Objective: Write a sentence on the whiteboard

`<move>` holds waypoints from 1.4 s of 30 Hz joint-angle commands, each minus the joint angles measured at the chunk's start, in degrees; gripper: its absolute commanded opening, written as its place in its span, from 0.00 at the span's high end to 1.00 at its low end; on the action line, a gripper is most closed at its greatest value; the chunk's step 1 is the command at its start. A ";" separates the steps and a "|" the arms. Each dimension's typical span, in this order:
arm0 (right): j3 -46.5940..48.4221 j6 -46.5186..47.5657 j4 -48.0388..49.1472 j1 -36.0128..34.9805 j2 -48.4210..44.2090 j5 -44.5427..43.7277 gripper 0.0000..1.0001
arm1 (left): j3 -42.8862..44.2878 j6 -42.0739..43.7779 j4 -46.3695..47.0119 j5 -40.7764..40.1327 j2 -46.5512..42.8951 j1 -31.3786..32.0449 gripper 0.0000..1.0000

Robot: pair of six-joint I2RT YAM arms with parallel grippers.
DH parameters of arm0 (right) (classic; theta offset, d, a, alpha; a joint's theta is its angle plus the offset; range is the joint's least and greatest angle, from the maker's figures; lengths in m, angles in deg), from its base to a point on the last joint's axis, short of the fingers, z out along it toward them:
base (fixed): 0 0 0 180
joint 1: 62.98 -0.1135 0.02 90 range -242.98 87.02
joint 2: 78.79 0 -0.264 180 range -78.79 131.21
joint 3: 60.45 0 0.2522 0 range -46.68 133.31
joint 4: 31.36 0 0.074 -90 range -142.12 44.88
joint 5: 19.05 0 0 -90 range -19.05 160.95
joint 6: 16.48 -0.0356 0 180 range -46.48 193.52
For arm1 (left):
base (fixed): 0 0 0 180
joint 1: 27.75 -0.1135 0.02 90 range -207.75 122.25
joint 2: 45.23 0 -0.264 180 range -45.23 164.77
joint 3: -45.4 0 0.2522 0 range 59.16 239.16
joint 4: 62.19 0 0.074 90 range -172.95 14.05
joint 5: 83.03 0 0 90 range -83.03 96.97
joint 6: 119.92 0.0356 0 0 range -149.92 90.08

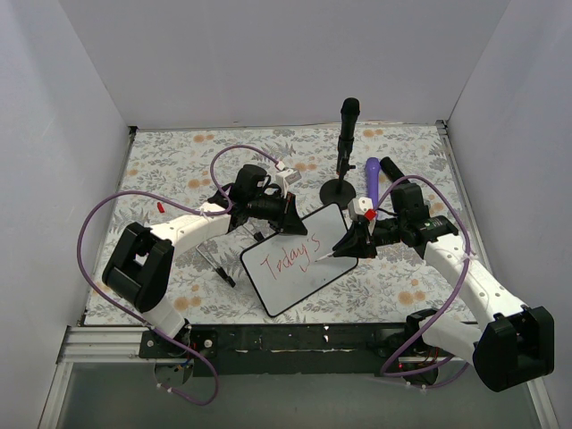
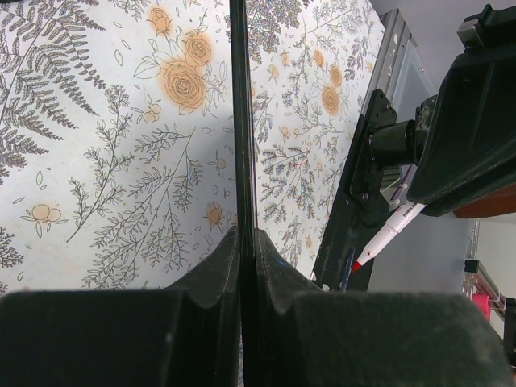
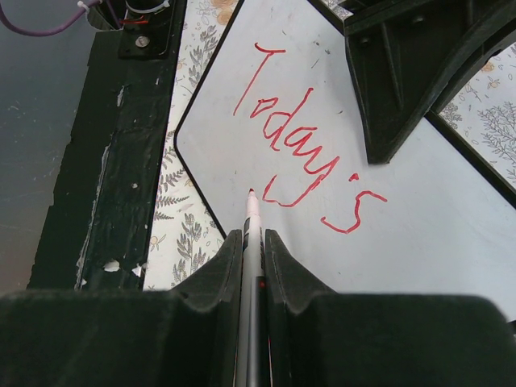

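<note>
The whiteboard (image 1: 299,273) lies tilted at the table's front centre, white with a thin black frame. The sentence (image 1: 290,259) reads "Today's" in red cursive; it also shows in the right wrist view (image 3: 310,157). My left gripper (image 1: 288,214) is shut on the whiteboard's far edge, seen edge-on in the left wrist view (image 2: 242,121). My right gripper (image 1: 350,241) is shut on a red marker (image 3: 251,242), whose tip sits at the board near the tail of the "y". The marker also shows in the left wrist view (image 2: 387,235).
A black stand with an upright black microphone (image 1: 347,143) is behind the board. A purple microphone (image 1: 371,179) lies near my right arm. A small red cap (image 1: 161,206) lies at the left. The black front rail (image 1: 295,340) borders the table.
</note>
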 commanded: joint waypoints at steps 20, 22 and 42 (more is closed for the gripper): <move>-1.29 0.05 2.14 -0.02 -0.65 1.82 0.99 | -1.10 1.69 2.82 -2.69 -4.55 0.24 1.00; -1.11 0.05 1.97 -0.72 -0.56 1.74 0.99 | -1.36 1.07 3.17 -2.87 -4.55 0.24 1.00; 5.39 5.14 -2.34 -22.35 4.36 -12.50 0.99 | -2.33 -1.83 6.34 -4.45 -5.08 0.24 1.00</move>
